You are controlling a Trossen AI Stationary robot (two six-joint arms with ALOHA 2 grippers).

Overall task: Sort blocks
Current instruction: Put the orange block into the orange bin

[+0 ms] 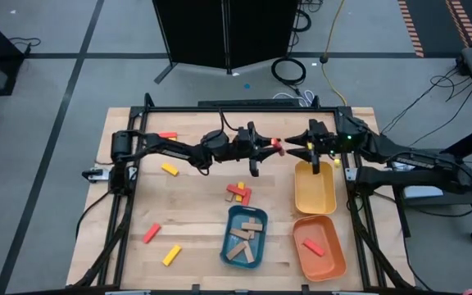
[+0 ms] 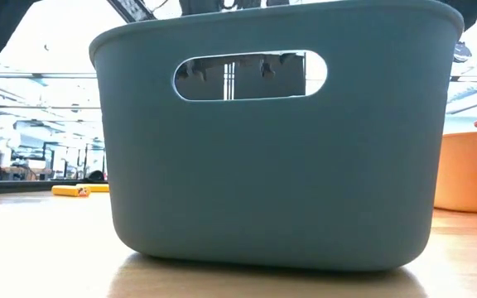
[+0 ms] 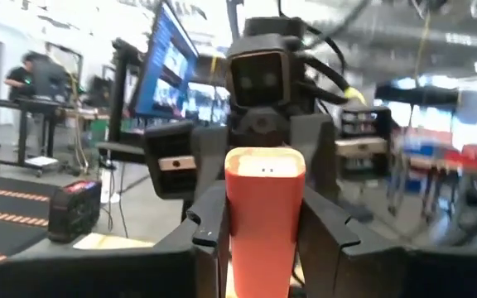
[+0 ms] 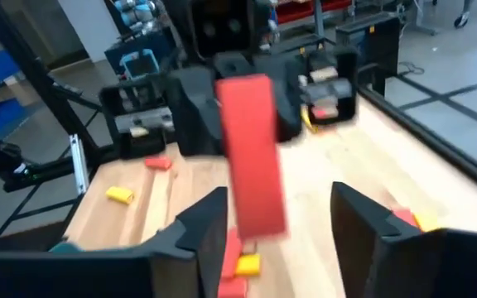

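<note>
We note a red block (image 1: 276,145) between two dark grippers. Loose blocks on the pale wood table (image 1: 195,213) are red and yellow. The blue tray (image 1: 245,238) carries tan blocks, the orange tray (image 1: 319,247) one red, beside a yellow tray (image 1: 315,189).

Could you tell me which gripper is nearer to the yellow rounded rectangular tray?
Right. The right gripper hovers just past the yellow rounded rectangular tray's far end; the left gripper, holding a small red block, sits farther to its side.

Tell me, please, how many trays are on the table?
3: the blue tray at the front middle, the yellow tray farther back on the right, and the orange tray just in front of it. None appears hidden.
</note>
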